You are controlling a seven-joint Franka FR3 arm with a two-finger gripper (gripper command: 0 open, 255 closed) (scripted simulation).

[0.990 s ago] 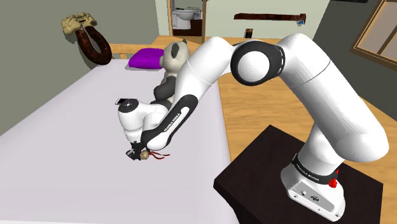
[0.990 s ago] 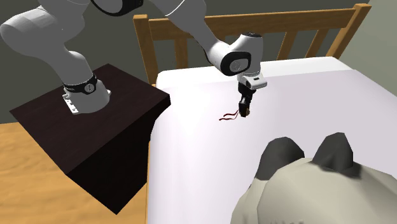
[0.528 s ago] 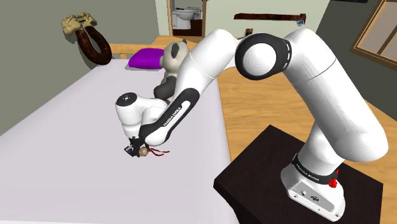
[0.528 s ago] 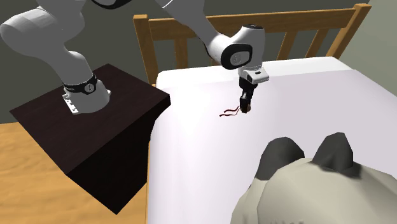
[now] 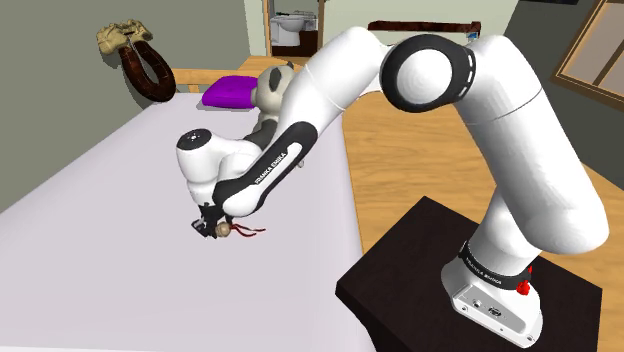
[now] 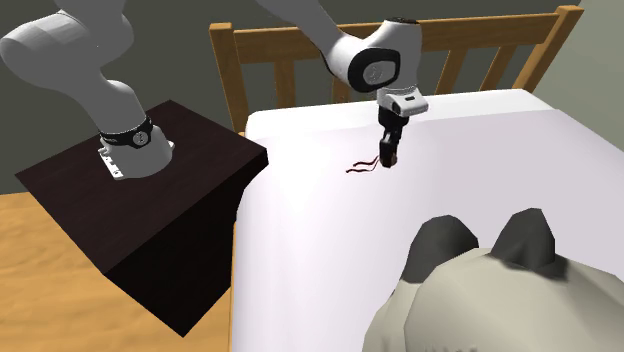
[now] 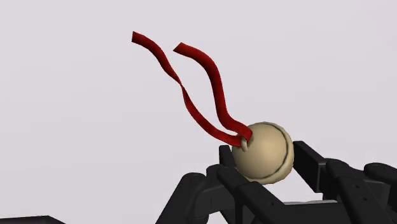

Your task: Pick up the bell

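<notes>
Gripper: the black gripper (image 7: 264,160) points down at the bed (image 5: 90,230), with the white arm bent low over the sheet.
Claw state: narrow, its two fingers (image 7: 224,159) clasping the bell from either side.
Bell: the round tan bell (image 7: 262,151) sits between the fingertips, close above the white sheet; whether it touches the sheet cannot be told.
Bell's place: left of the shoulder view's middle, well in from the bed edge that faces the dark stand (image 5: 420,262).
Ribbon: two red ribbon (image 7: 202,89) tails trail from the bell's top toward the stand side.
Far end: a soft toy (image 5: 272,88) and a purple cushion (image 5: 228,92) lie well apart from the bell.
Near end: a wooden rail (image 6: 300,62) stands behind the gripper in the second exterior view.
</notes>
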